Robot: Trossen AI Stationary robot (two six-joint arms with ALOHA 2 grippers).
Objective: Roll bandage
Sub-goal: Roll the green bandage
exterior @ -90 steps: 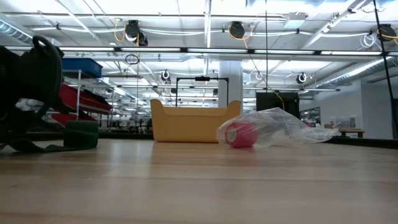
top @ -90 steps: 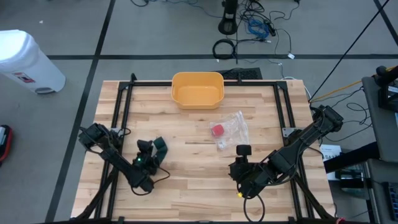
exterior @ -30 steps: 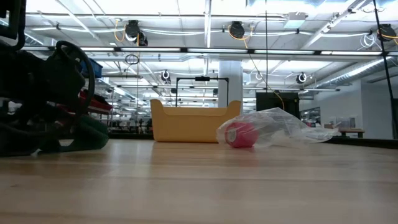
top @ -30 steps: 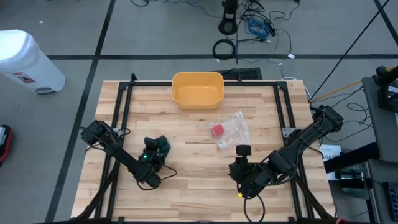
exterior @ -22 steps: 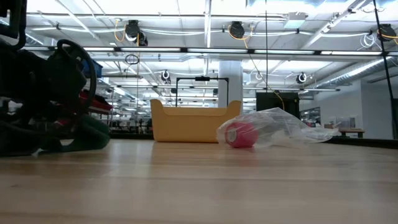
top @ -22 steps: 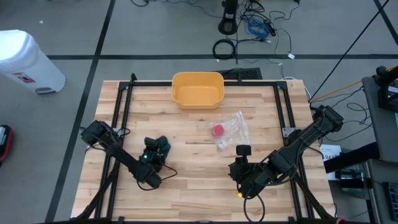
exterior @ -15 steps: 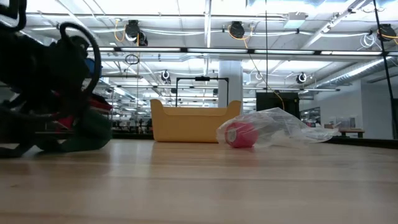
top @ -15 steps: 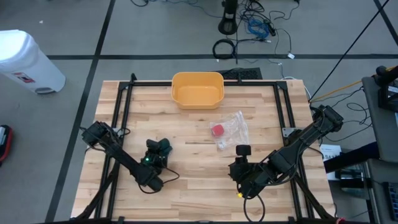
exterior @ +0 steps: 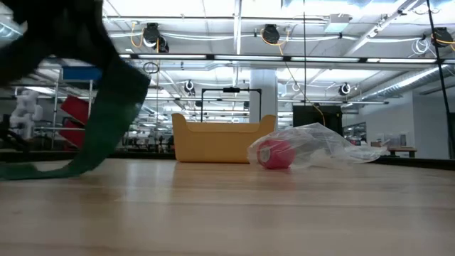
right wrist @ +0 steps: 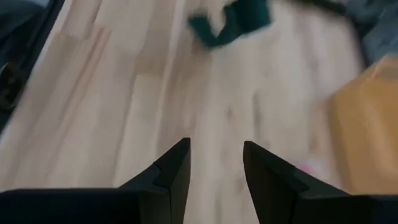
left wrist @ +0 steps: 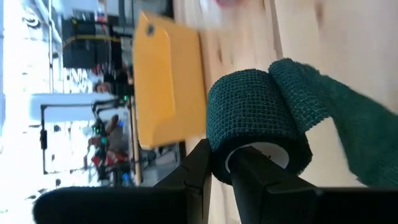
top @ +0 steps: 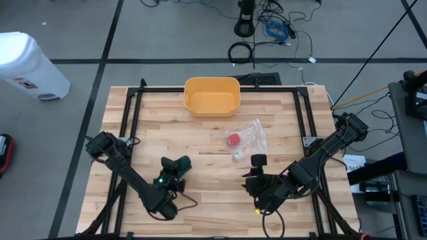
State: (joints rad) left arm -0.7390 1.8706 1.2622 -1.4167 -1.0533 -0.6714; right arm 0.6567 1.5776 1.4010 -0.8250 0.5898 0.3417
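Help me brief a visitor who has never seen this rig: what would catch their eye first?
The green bandage roll, pinched by the left gripper near the table's front left, its loose tail trailing to the wood in the low view. Next the yellow bin at the table's far edge, with a clear bag holding a red roll nearer the middle. The right gripper waits open, front right.
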